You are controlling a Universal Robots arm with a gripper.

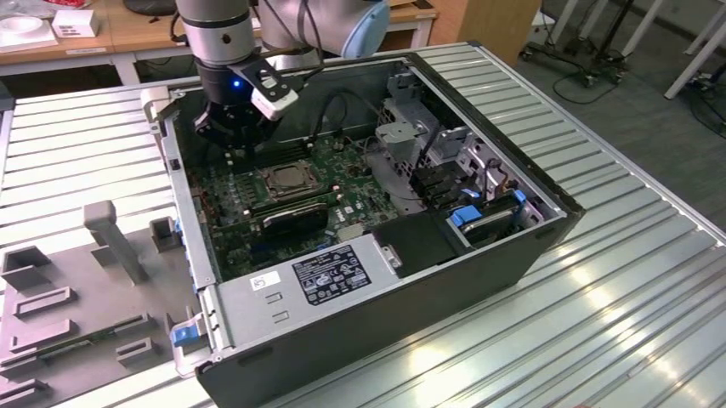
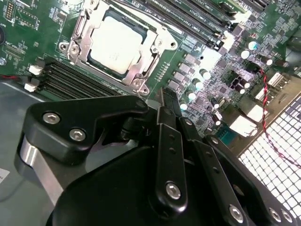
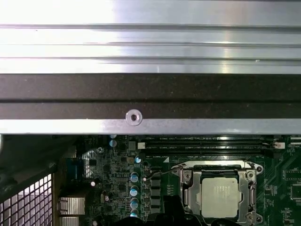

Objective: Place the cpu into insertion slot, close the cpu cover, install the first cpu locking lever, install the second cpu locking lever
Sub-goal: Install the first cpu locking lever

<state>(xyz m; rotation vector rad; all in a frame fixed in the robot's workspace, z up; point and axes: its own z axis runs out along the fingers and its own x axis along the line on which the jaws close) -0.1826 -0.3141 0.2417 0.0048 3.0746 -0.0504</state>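
1. Silvery-grey square cpu (image 2: 115,47) lay in silver-rimmed dark insertion slot (image 2: 136,84), under thin silver frame cpu cover (image 2: 142,60).
2. Black gripper (image 1: 233,140) hovered at its 11 o'clock in exterior view; fully shut, holding nothing.
3. Probably light, stiff, fragile; hold edges.

Bench: silver ribbed metal table (image 1: 635,280), its ridges running parallel across the whole top. An open black computer case (image 1: 375,331) lies on its side near the middle, open face up. Just beside it, on the exterior view's left, a flat grey parts tray (image 1: 68,331) rests on the table, with moulded holders and one upright block.
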